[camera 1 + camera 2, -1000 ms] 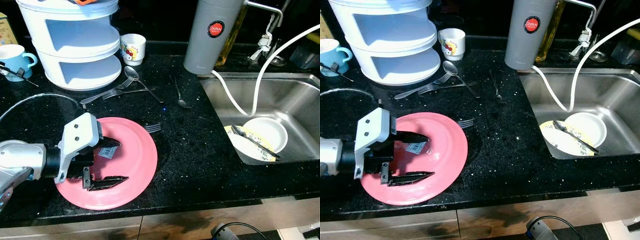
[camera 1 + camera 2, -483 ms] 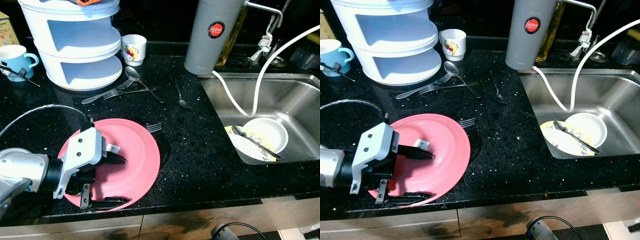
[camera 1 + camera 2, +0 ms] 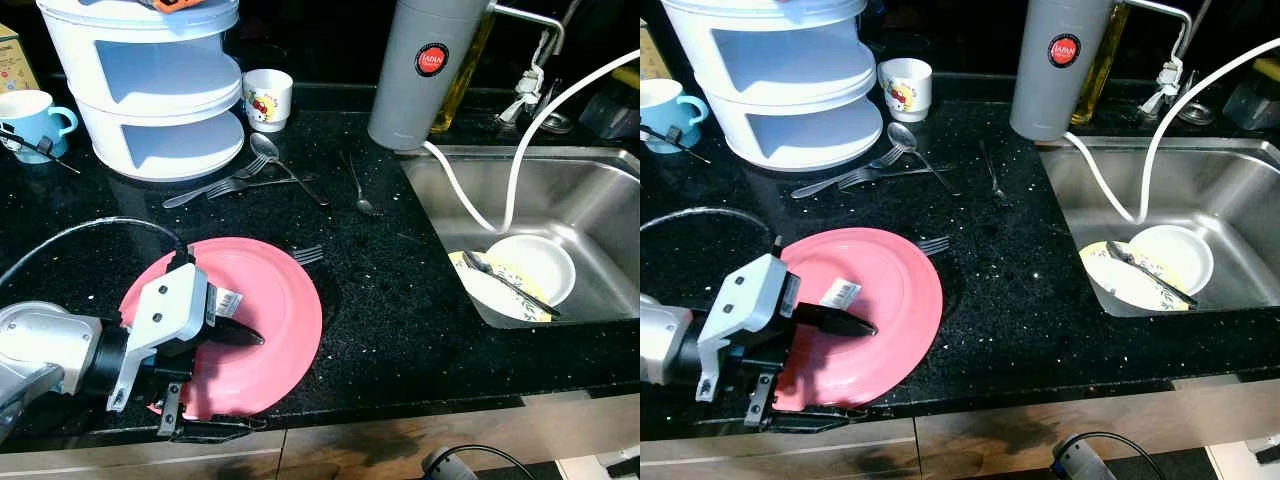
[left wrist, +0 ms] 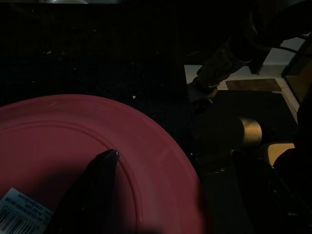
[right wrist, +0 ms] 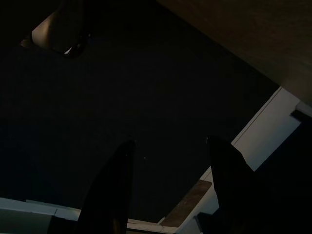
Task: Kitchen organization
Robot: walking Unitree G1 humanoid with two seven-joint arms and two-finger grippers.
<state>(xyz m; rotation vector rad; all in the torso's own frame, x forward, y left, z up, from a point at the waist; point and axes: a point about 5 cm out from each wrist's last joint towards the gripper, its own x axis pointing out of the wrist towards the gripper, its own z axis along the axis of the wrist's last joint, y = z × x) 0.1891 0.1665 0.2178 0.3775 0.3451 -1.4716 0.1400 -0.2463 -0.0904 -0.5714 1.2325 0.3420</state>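
Left gripper (image 3: 235,385): fingers spread wide at the pink plate's near edge, one finger (image 3: 240,337) held above the plate's top face, the other below the counter's front edge.
Pink plate (image 3: 270,300): lay at the front of the black counter (image 3: 400,290), its near rim past the edge; a barcode sticker (image 3: 226,301) on it.
Right gripper (image 5: 168,190): hung in the dark, fingers apart, holding nothing.
Fork (image 3: 308,255): tines poked out from under the plate's far rim.
Cutlery (image 3: 245,180): forks and spoons lay between the plate and the white tiered rack (image 3: 150,90).
Sink (image 3: 600,200): held a white bowl (image 3: 535,265) and a yellow plate (image 3: 480,285).
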